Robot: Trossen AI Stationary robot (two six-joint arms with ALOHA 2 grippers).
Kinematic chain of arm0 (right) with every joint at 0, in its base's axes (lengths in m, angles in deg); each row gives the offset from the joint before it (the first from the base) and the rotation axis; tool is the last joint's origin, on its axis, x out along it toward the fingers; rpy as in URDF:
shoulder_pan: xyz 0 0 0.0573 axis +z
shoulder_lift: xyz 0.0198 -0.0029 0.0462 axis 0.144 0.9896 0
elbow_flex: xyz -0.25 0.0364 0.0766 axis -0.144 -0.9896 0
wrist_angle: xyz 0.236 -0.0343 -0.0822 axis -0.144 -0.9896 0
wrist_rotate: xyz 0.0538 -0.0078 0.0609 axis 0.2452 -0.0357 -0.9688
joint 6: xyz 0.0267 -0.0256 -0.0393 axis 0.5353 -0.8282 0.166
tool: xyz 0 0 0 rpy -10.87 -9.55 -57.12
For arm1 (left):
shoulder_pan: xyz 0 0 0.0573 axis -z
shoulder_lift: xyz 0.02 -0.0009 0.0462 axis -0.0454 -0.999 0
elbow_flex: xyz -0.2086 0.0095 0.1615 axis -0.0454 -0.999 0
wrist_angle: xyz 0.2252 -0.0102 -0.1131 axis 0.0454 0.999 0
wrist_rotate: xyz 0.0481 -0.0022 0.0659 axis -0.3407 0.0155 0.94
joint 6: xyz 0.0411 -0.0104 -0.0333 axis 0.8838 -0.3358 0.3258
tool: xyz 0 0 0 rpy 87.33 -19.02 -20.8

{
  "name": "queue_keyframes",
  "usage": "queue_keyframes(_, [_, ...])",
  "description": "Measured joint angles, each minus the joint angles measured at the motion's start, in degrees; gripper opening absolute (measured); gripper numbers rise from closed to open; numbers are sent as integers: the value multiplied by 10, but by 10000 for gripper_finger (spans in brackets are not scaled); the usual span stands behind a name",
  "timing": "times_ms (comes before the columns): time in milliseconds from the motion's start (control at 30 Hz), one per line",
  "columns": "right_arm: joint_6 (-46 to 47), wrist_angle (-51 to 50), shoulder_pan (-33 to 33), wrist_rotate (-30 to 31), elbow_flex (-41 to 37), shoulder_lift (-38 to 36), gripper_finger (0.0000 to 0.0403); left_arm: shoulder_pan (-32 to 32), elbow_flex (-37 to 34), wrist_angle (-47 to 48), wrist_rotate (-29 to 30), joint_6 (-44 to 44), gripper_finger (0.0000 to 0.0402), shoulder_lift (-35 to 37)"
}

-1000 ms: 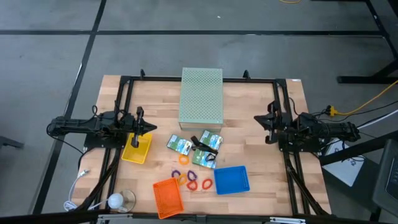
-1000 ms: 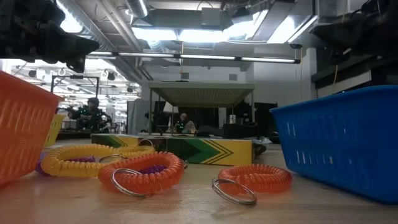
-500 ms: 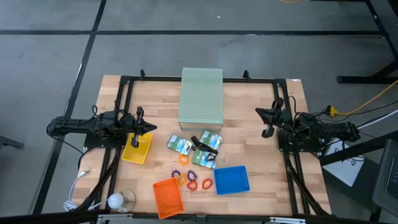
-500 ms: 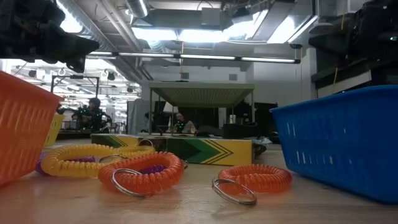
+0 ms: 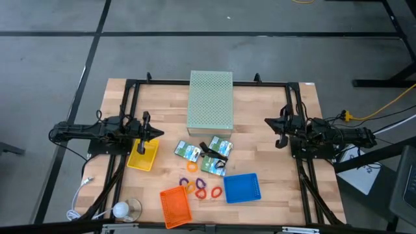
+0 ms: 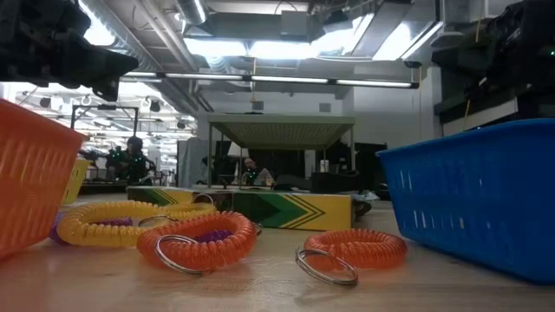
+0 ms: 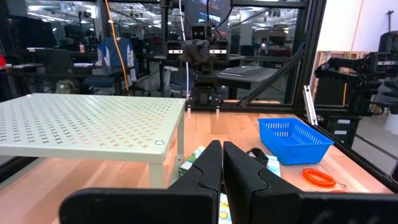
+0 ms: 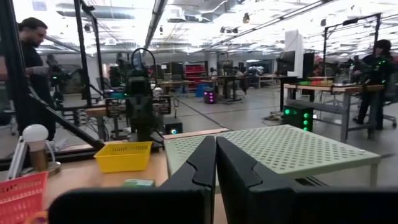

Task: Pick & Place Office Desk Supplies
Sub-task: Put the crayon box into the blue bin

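Printed packets (image 5: pixel 203 156) lie mid-worktop, thin black loop pieces (image 5: pixel 216 148) across them. Coil rings (image 5: pixel 200 188) just nearer front edge, between orange tray (image 5: pixel 175 205) and blue tray (image 5: pixel 242 187); same rings (image 6: pixel 198 242) close in low view. Yellow tray (image 5: pixel 142 155) at left, perforated box (image 5: pixel 210 99) behind. Nothing sorted yet, I judge: task at start, reach not begun. My left end effector (image 5: pixel 158 134) clenched, empty, above yellow tray's corner. My right end effector (image 5: pixel 268 123) clenched, empty, well apart from supplies. Next: unclench one, descend over nearest packet or ring.
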Motion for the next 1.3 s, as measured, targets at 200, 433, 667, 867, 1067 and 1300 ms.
queue_keyframes(200, [22, -1, 0, 0, 0, 0, 15, 0, 0, 0, 0, 0, 13, 0])
queue_keyframes(433, [34, -4, 0, 0, 0, 0, 15, 0, 0, -5, 5, 0, 13, 0])
queue_keyframes(667, [59, -6, 0, 0, 0, 0, 15, 0, 0, -44, 66, -32, 13, 0])
queue_keyframes(867, [101, -32, 0, -2, 0, 13, 15, 0, 0, -78, 128, -67, 13, 0])
queue_keyframes(1067, [91, -34, 0, -2, 0, 45, 15, 0, 0, -74, 206, -64, 13, -2])
queue_keyframes(1300, [87, -34, 0, 43, 0, 85, 15, 0, 0, -68, 232, -60, 15, -6])
